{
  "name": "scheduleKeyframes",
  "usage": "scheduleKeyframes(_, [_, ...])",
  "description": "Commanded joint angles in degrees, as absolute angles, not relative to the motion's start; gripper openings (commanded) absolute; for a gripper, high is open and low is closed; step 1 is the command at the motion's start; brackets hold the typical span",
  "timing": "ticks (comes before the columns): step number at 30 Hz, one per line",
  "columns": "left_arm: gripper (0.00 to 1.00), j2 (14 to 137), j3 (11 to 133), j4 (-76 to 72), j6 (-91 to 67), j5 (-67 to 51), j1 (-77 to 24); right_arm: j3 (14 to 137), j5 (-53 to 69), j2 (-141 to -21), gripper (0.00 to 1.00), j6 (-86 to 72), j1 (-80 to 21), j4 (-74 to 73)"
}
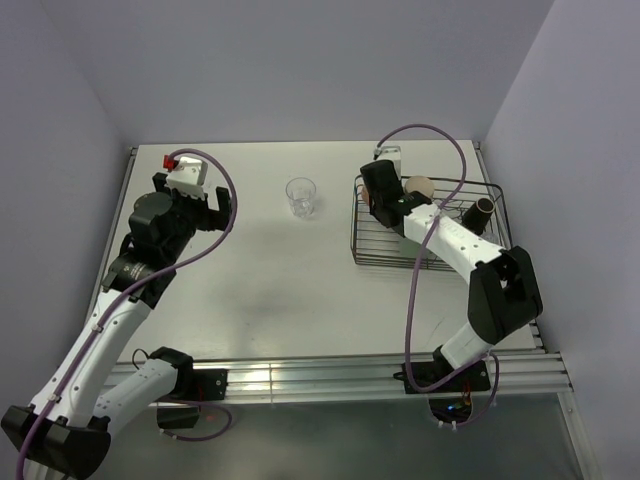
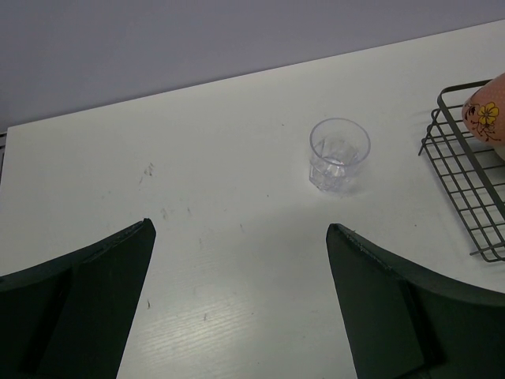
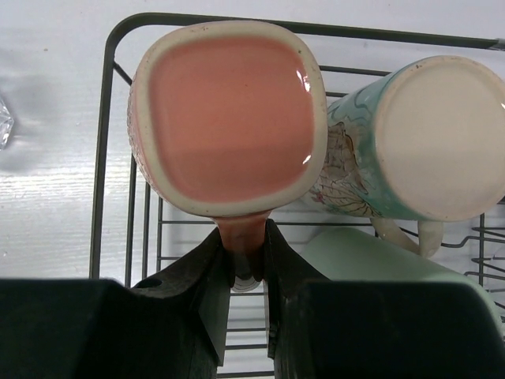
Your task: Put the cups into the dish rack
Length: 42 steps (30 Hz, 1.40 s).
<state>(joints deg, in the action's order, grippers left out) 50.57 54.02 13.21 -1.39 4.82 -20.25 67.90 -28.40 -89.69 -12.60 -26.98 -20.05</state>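
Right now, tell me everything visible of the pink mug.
The pink mug looks like glazed ceramic, rounded-square, with a glossy pink face ringed in cream turned to the wrist camera; base or mouth, I cannot tell. The right gripper pinches its handle. It is over the dish rack's corner, close beside the patterned mug.

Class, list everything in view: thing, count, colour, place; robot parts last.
Table: one, white.
Dish rack: one, black wire, table's far right.
Clear glass: one, transparent, on table left of rack.
Pink mug: one, pinkish, inverted at rack's left end.
Patterned mug: one, cream-teal, inverted in rack.
Tumbler: one, pale green, in rack.
Small cup: one, dark brown, rack's right end.
Left gripper: one, black, open above table.
Right gripper: one, black, shut on pink mug's handle.
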Motion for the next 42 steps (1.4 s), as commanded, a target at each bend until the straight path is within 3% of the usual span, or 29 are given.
scheduleKeyframes(1, [0.99, 51.0, 55.2, 11.6, -2.7, 4.6, -20.4, 68.6, -30.8, -90.5, 0.00, -15.0, -26.7, -14.8])
scheduleKeyframes(42, [0.99, 52.6, 53.5, 10.4, -1.3, 4.3, -20.4, 66.7, -27.3, -97.9, 0.00, -15.9, -24.3, -11.5])
